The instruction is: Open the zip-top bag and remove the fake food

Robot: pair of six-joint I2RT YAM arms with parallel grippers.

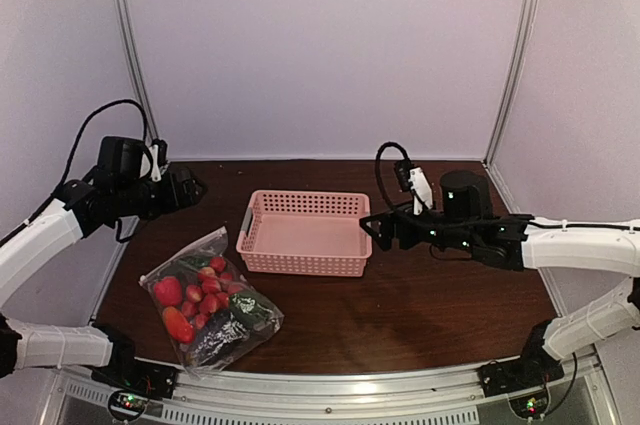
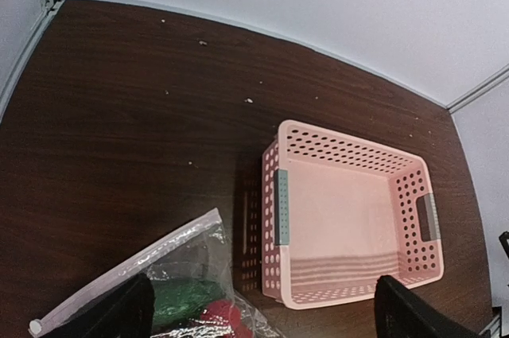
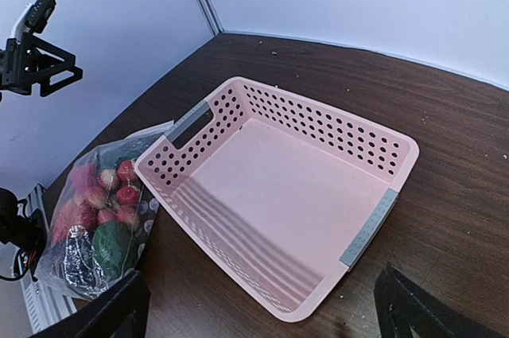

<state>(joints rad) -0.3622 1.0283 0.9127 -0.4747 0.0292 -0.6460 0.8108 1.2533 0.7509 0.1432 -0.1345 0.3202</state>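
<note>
The bag [image 1: 203, 246], food [image 1: 168, 290] inside, lies at the bench's [image 1: 450, 295] near-left, well apart from the left claw [image 1: 193, 186] raised beyond it. The right claw [image 1: 368, 230] hovers at the basket's [image 1: 305, 235] right end. The 2 claws gape wide, empty.

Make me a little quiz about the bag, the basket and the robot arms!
1. True or false: the food lies in the basket.
2. Where is the bag? A) on the table, on the left arm's side of the basket; B) inside the basket; C) hanging in the air.
3. Fill in the gap: the left tool and the right tool are both ____ and hold nothing.

Key: 1 false, the food is in the bag; 2 A; 3 open.
</note>
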